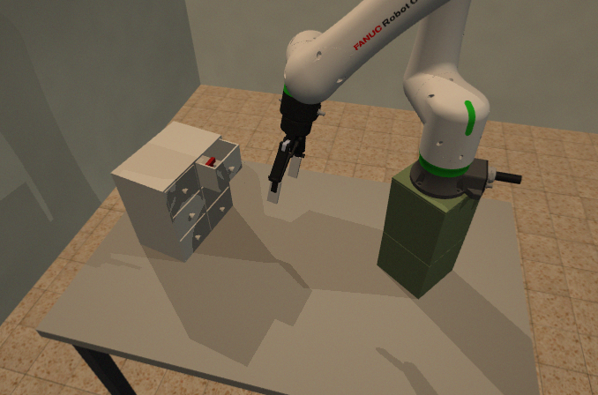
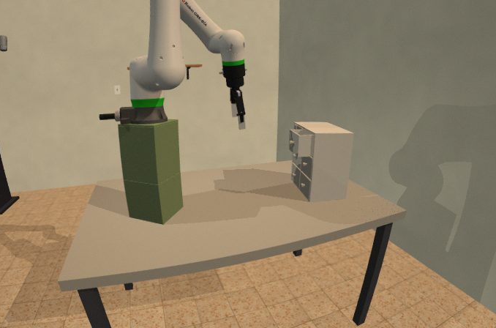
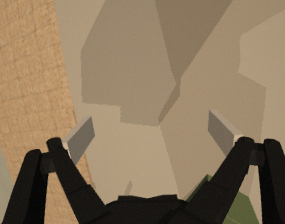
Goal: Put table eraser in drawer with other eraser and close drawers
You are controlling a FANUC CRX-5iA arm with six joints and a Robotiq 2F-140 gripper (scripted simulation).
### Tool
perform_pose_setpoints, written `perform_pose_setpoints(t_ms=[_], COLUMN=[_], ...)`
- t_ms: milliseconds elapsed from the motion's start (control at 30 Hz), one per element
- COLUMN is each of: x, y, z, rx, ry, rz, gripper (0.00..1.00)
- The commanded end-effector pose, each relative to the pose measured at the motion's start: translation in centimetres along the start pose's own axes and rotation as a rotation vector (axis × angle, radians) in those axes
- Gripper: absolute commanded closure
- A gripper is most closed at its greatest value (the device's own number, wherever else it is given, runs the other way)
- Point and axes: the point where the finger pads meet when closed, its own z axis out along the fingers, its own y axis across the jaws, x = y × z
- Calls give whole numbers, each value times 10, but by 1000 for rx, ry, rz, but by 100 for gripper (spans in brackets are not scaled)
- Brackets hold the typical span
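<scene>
Matt chest (image 1: 162,158), perhaps painted wood

A small chest (image 1: 155,162) stands on the desk (image 1: 309,335), well apart from the arm's pedestal (image 1: 421,242) at the opposite side. Its top drawer (image 1: 220,160) sticks out with an eraser (image 1: 210,161) inside. The tool (image 1: 280,186) hangs above the desk between chest and pedestal, nearer the chest.
</scene>
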Motion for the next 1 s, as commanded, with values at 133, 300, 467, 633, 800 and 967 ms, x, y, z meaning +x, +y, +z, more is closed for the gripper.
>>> perform_pose_setpoints(t_ms=[133, 300, 467, 633, 800, 967], x=[35, 67, 75, 74, 70, 70], y=[-35, -4, 44, 72, 98, 100], z=[47, 61, 53, 45, 35, 34], rx=[132, 63, -76, -164, -252, -256], ry=[236, 501, 644, 701, 744, 746], rz=[-31, -23, -18, -18, -21, -21], gripper=[0, 0, 0, 0, 0, 100])
